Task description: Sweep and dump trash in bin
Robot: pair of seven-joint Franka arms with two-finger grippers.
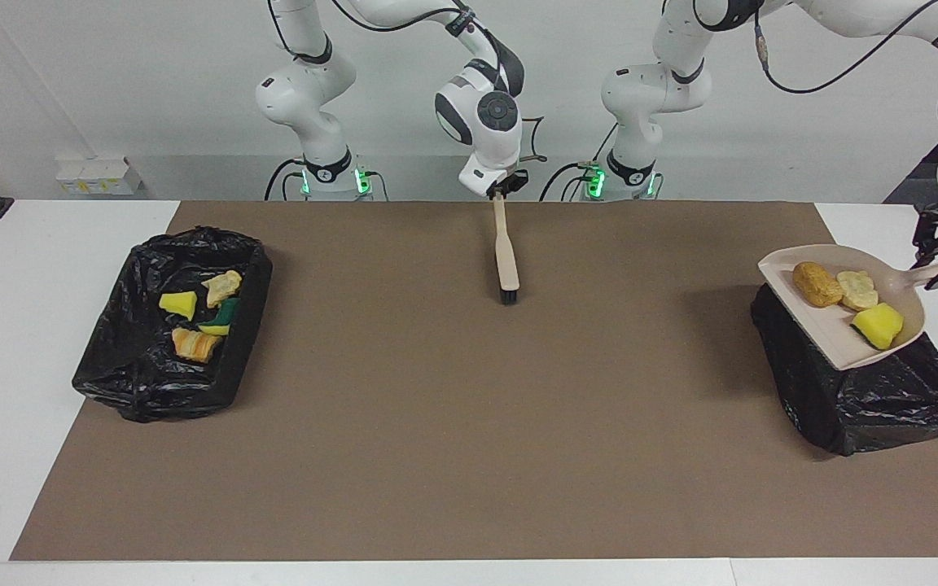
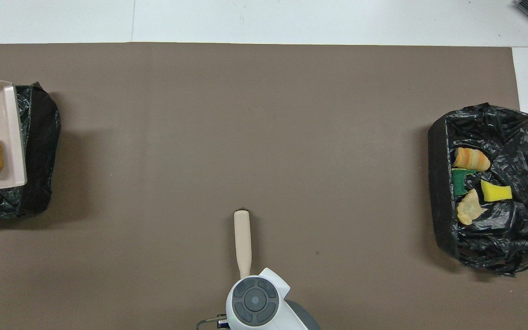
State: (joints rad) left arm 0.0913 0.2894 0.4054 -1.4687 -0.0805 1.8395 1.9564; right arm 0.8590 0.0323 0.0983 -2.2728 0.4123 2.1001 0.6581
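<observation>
You are seeing a beige dustpan (image 1: 823, 325) carrying a yellow sponge (image 1: 878, 325), above a glossy black bin bag (image 1: 884, 399) on brown matting (image 1: 469, 423).

One camera is looking down from high across the table (image 1: 469, 496), facing the robots; another is looking steeply down from above them, both sharing the tabletop
</observation>
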